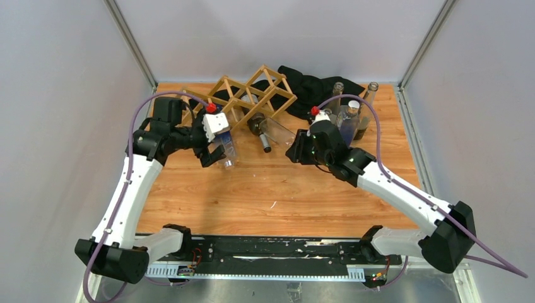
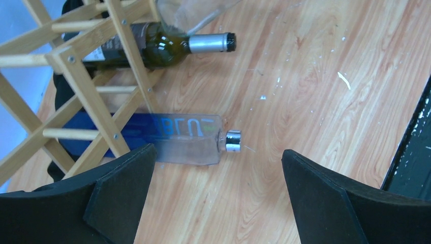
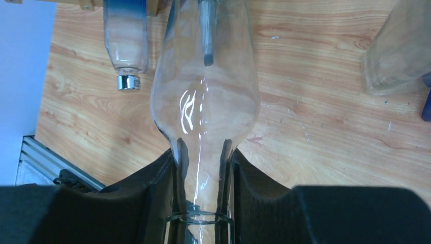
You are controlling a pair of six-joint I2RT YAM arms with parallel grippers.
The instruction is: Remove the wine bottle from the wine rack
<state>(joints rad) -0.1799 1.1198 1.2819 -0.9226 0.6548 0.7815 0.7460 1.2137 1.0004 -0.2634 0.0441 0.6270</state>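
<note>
Clenched at the right gripper (image 3: 203, 168) on the thin neck of the clear wine bottle (image 3: 203, 91), black pads pressed along the glass from below the shoulder down to the lip ring. Runs from there toward twelve o'clock in the right wrist view, widening into the body and reaching up to the wine rack (image 1: 252, 95), itself at twelve o'clock on the table (image 1: 284, 189). Cannot tell whether the base is clear of its cell.

Spread wide at the left gripper (image 2: 217, 152), grasping nothing, hanging over a blue-tinted bottle (image 2: 183, 134) lying with its base under the slats. In the left wrist view, toward twelve o'clock of that, a dark green bottle (image 2: 162, 48) lodged low in the lattice, capped neck pointing to three o'clock.

Judged rigid, smooth and breakable; apparently empty, so light, yet long enough to lever against a neck hold. Likely to swivel between the pads. Best gripped deep on the neck beside the lip ring and drawn straight along its axis, away from the rack and off the slats and the dark neighbour.
</note>
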